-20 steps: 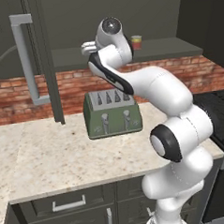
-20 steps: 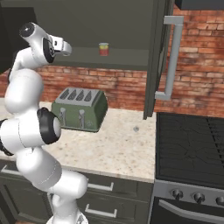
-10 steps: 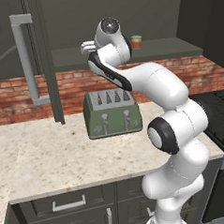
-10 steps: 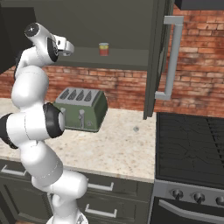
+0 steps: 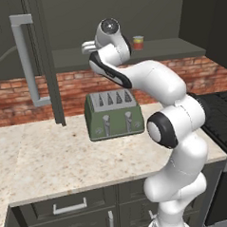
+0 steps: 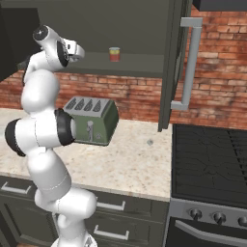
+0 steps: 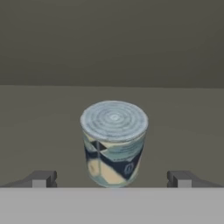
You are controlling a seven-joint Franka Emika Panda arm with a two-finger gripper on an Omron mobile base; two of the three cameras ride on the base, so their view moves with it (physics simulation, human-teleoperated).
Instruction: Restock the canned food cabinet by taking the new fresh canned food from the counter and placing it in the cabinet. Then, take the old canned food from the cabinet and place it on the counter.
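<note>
**On the cabinet shelf, open jaws are facing the old can**

Up at the cabinet [image 5: 185, 16] shelf [image 6: 140, 70], the arm is reaching with its wrist level with the shelf edge, well above the green toaster [image 5: 114, 114]. The gripper [image 7: 113, 178] is standing with its jaws wide apart, holding nothing; in the hand view one dark fingertip is showing on each side, and the old canned food [image 7: 113, 142] is sitting upright between them but farther back on the shelf, touching neither. Its grey ringed lid is facing up, and its blue-grey body is showing a pale label patch.

Relative to the toaster, the new fresh canned food [image 5: 138, 42] is standing upright on the same shelf, above it and a little toward the stove side. In the right base view the red-and-yellow can [image 6: 114, 54] is sitting well behind the shelf's front edge, apart from the arm's wrist.

The toaster is resting on the beige tabletop [image 5: 56, 161], close to the brick wall [image 6: 140, 99]. One open cabinet door with a long light-grey bar handle [image 5: 26, 59] is hanging to the toaster's left in the left base view; the other door's handle [image 6: 188, 62] is showing past the toaster toward the black stovetop [image 6: 212, 164]. Dark drawers [image 5: 68, 206] are sitting under the tabletop below the toaster.
</note>
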